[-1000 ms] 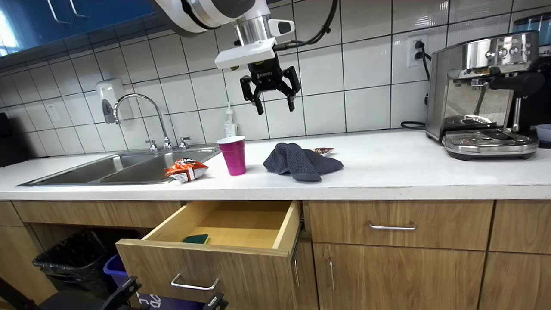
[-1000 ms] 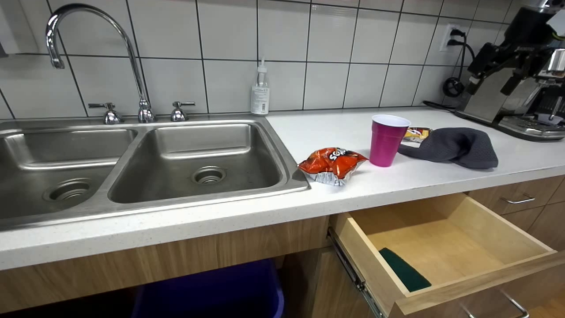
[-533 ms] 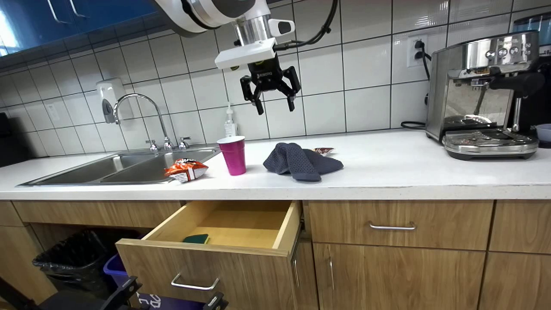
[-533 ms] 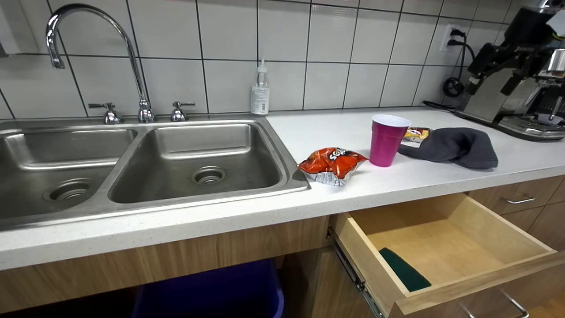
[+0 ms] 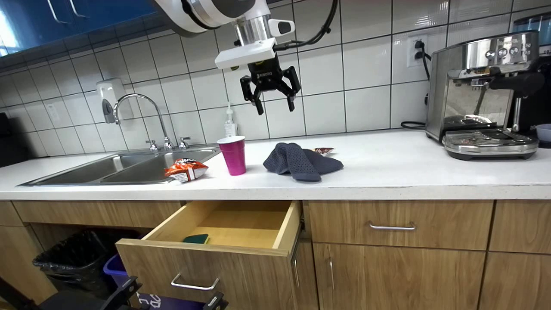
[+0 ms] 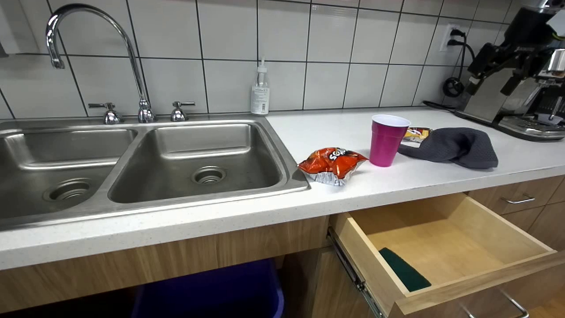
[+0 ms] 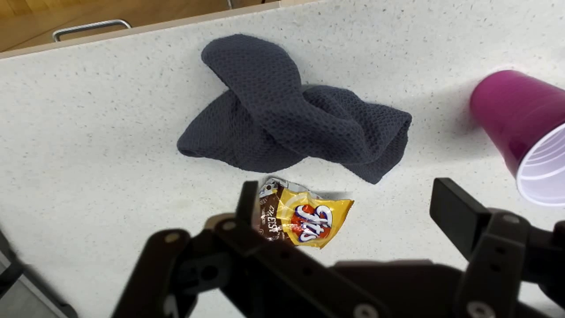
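Gripper [image 5: 276, 107] spread wide, gripping nothing, high over the tabletop [image 5: 387, 165]
In an exterior view, pointing down well above a crumpled dark-grey cloth [image 5: 303, 162] at 5 o'clock and an upright magenta cup [image 5: 233, 158] at 7, with a pulled-out drawer [image 5: 245, 230] lower down between 6 and 7. In an exterior view, partly cut off at the frame's 2 o'clock, with a red snack bag [image 6: 331, 163] just beside the cup at its 8 o'clock and a green sponge [image 6: 404, 270] in the drawer. In the wrist view, fingers [image 7: 457, 216] at 9 and 3 o'clock, to either side of and well above a yellow-and-brown snack bag [image 7: 304, 216], with the cloth just beside it at 12 o'clock and the cup at 2.
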Tool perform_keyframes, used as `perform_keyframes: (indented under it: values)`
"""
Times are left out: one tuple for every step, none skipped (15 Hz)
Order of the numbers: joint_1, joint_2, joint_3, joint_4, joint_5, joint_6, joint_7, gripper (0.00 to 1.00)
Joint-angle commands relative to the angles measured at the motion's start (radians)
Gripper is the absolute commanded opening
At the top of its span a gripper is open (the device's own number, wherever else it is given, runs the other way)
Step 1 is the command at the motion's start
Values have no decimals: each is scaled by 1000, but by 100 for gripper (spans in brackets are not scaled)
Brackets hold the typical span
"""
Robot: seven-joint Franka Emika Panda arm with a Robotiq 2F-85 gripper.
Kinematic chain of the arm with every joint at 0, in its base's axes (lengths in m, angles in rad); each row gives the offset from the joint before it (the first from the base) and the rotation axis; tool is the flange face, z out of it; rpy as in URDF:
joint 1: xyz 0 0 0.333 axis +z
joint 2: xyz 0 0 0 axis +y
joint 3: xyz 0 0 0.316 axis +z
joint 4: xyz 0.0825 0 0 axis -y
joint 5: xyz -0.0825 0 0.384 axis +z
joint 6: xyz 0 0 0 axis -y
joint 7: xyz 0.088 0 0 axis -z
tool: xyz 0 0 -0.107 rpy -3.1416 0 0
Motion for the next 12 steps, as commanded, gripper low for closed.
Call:
perform_keyframes:
  values:
    - [-13, 0, 14, 1, 0, -2, 1, 100]
    - [-13, 0, 14, 1, 0, -2, 1, 100]
    - [-13, 0, 14, 1, 0, -2, 1, 100]
    - [-13, 0, 14, 1, 0, -2, 1, 100]
    - [-13, 0, 14, 1, 0, -2, 1, 100]
    - [-13, 0, 14, 1, 0, -2, 1, 100]
    - [-14, 0, 13, 5, -4, 0, 3, 100]
    - [-14, 2, 13, 7, -9, 4, 7, 100]
    - [-15, 4, 13, 10, -13, 8, 10, 100]
    - [-15, 7, 13, 14, -14, 9, 15, 100]
    - [-15, 11, 14, 18, -14, 11, 27, 100]
    - [-15, 13, 14, 22, -13, 11, 34, 100]
